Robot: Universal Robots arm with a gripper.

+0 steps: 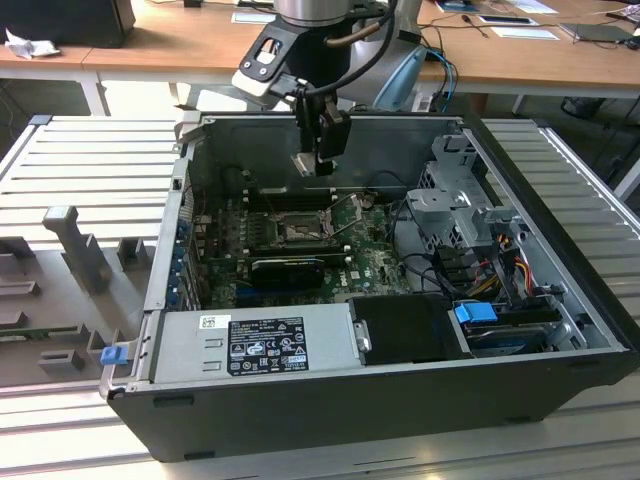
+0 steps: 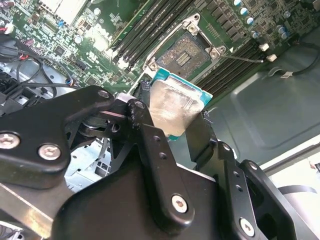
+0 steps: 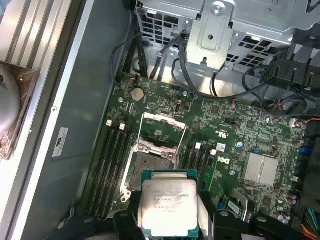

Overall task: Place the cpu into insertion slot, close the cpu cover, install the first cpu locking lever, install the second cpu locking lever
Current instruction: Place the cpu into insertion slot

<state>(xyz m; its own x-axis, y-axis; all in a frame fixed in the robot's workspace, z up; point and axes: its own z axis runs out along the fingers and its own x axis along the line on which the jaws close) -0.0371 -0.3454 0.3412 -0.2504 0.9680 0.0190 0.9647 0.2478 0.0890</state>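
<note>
An open dark-grey metal computer case (image 1: pixel 400 400) lies on its side on the worktop, with a green motherboard (image 3: pixel 235 135) on its floor. The black two-fingered gripper (image 1: pixel 318 165) hangs inside the case, clamped on the cpu. The silver-metal cpu cover (image 3: pixel 165 117) stands swung open beside the bare square insertion slot (image 3: pixel 147 167). The small square silver-topped cpu (image 3: pixel 169 205) is held in the air above that slot, not seated.

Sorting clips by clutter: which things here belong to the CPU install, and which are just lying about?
Job: gripper holding the cpu; empty cpu socket; open cpu cover.
Lying about: power supply; drive cage; coin cell battery; heatsink.
</note>
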